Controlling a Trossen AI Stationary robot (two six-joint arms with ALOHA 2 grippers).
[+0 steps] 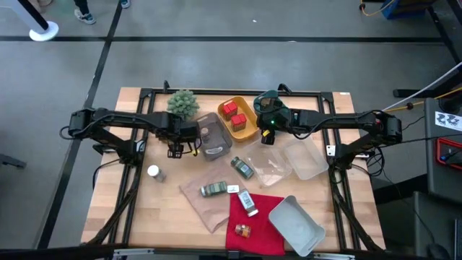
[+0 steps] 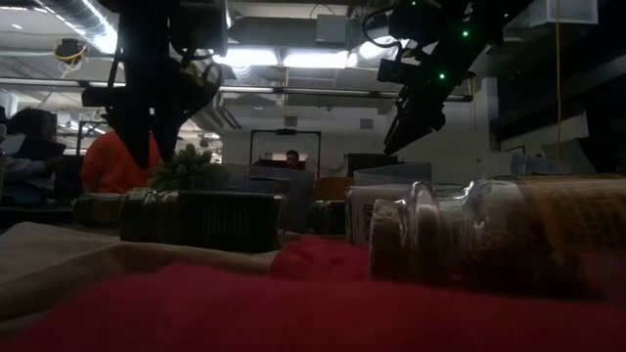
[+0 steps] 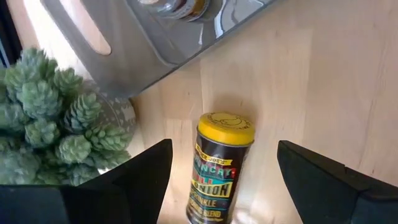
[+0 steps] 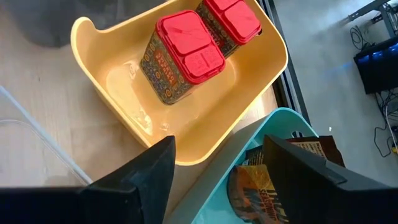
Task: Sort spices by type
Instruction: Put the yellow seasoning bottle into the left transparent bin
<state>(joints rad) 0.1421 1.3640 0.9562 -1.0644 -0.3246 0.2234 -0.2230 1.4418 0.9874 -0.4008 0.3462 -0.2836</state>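
yellow-capped jar [image 3: 221, 167] stands upright on the bare wood just beside the plant [image 1: 183, 103], and your left gripper [image 1: 175, 149] hangs over it with both fingers spread wide, one on each side, touching nothing. your right gripper [image 1: 268, 136] is also spread and empty, just beyond the yellow tray [image 1: 245, 128], the side away from the plant.

if you drop the left one off centre, a finger could clip the yellow cap and tip the jar toward the plant or against the grey tray [image 1: 209, 139] just beside it. coming in too close to the plant could also snag its spikes.

counted: two red tins [image 4: 185, 57] in the yellow tray, at least one jar in the grey tray, one white-capped jar [image 1: 154, 172] on the wood well apart from the plant, and four more jars lying on the paper and red cloth [image 1: 268, 230], farthest from the plant.
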